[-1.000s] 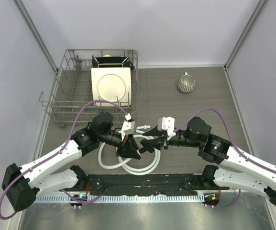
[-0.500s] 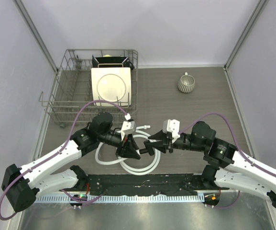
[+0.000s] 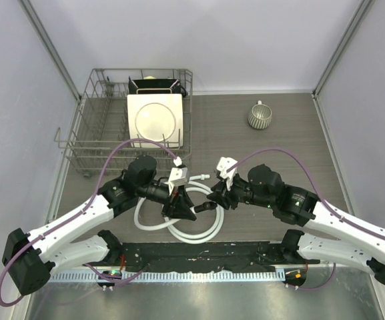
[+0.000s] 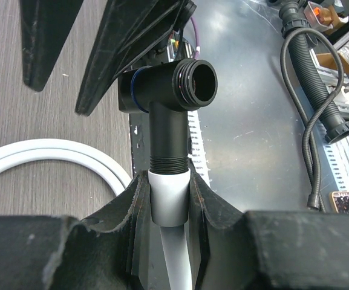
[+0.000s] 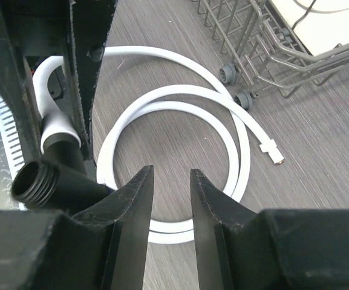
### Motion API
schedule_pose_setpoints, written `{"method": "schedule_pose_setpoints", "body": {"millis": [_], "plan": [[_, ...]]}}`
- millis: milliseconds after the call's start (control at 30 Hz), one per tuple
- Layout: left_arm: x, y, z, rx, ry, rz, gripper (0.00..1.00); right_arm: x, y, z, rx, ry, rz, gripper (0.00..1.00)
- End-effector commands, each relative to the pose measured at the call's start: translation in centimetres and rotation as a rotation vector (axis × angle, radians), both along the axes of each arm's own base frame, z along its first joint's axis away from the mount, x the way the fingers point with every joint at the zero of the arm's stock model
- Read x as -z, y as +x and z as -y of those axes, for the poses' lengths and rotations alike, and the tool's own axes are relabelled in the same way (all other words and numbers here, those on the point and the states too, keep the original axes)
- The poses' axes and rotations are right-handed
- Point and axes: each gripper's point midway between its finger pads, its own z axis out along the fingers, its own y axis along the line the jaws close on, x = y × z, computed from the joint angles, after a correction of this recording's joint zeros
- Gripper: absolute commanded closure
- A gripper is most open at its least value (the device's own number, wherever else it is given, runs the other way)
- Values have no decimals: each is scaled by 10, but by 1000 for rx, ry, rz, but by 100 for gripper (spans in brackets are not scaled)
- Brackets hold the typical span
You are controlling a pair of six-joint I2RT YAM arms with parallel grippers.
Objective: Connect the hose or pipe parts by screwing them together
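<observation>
Left gripper (image 4: 169, 187), low centre of its wrist view, is clamped on the hose's white connector (image 4: 169, 208). The black fitting (image 4: 168, 115) sits on top of that connector (its threaded mouth is upper centre). Right gripper (image 5: 169, 181) has jaws slightly apart, gripping nothing, with the fitting at lower left beside it. The hose (image 3: 192, 238) lies looped on the table (image 3: 279, 153), centre of the top view.

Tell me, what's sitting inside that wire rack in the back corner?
Inside the wire rack there is a white square plate, with a black holder at the far end. The plate covers whatever lies beneath it, and the holder's contents can't be made out.
</observation>
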Motion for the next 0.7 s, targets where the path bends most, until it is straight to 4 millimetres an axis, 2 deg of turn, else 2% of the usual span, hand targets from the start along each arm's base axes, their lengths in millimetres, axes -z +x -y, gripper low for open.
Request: {"method": "schedule_pose_setpoints", "body": {"millis": [0, 67, 100, 133, 167, 200, 233, 267, 367, 400, 433, 500, 567, 600, 667], "plan": [[-28, 4, 4, 23, -102, 89, 100, -27, 1, 11, 35, 56, 53, 63], [-28, 2, 4, 31, -102, 83, 100, -33, 0, 16, 11, 38, 113, 60], [-29, 2, 3, 32, -104, 82, 100, -41, -7, 21, -25, 45, 150, 58], [-30, 2, 4, 36, -108, 84, 100, -44, -11, 23, -89, 24, 222, 52], [-29, 2, 4, 35, -106, 77, 100, -47, -18, 26, -145, 21, 276, 48], [-30, 1, 4, 40, -110, 77, 100, -48, -39, 28, -260, 46, 319, 45], [-32, 0, 4, 43, -120, 80, 100, -48, -43, 31, -332, 30, 429, 40], [-32, 0, 4, 48, -122, 74, 100, -47, -49, 33, -370, 36, 468, 39], [-36, -3, 4, 59, -140, 66, 100, -48, -38, 38, -318, 33, 562, 39], [-37, -4, 3, 63, -143, 59, 100, -42, -33, 39, -308, 3, 578, 41], [-38, -4, 3, 67, -149, 60, 100, -39, -21, 41, -255, -28, 591, 50], [-37, -6, 3, 78, -147, 44, 100, -39, -11, 38, -219, -32, 624, 57], [-39, -8, 3, 91, -150, 38, 100, -34, -5, 34, -197, -31, 629, 68], [-39, -9, 4, 96, -149, 34, 100, -43, -1, 31, -178, 0, 652, 70], [-39, -10, 3, 104, -148, 24, 100, -38, 2, 26, -186, -7, 664, 75]]}}
